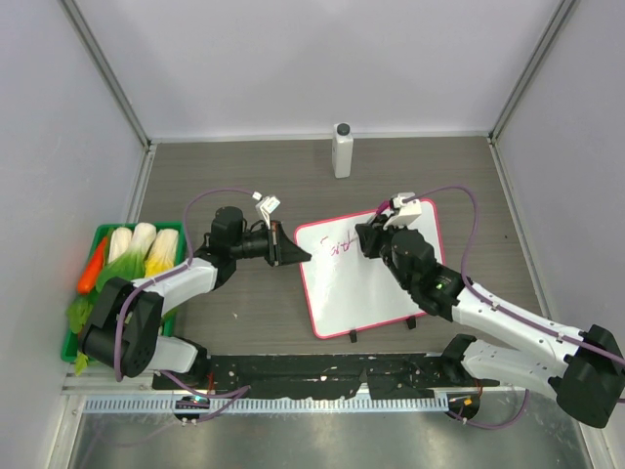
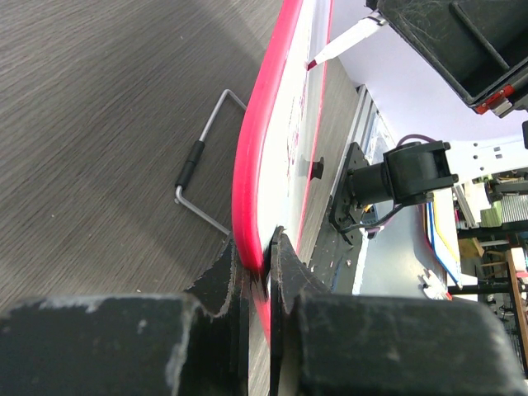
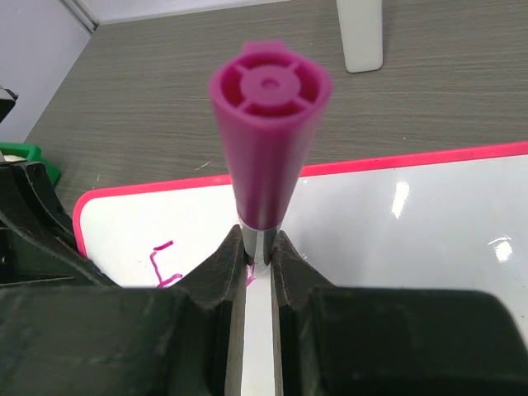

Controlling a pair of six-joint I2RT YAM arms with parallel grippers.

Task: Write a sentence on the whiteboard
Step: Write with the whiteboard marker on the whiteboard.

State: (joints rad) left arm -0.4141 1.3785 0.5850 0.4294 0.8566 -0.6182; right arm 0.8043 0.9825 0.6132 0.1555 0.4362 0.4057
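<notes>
The whiteboard (image 1: 376, 283) with its pink-red frame lies mid-table, tilted. My left gripper (image 1: 296, 256) is shut on the board's left frame edge; the left wrist view shows the frame (image 2: 252, 148) pinched between the jaws (image 2: 262, 262). My right gripper (image 1: 369, 239) is shut on a marker with a magenta end (image 3: 268, 124), held upright with its tip on the board (image 3: 396, 239). The sentence (image 1: 337, 244) shows as a short line of pink strokes near the top left, starting with an "F" (image 3: 162, 266). The marker tip (image 2: 346, 41) also shows in the left wrist view.
A white bottle (image 1: 342, 149) stands at the back, beyond the board. A green tray (image 1: 96, 237) of vegetables sits at the left edge. A bent wire stand (image 2: 202, 161) lies on the table beside the board's frame. Grey walls close in both sides.
</notes>
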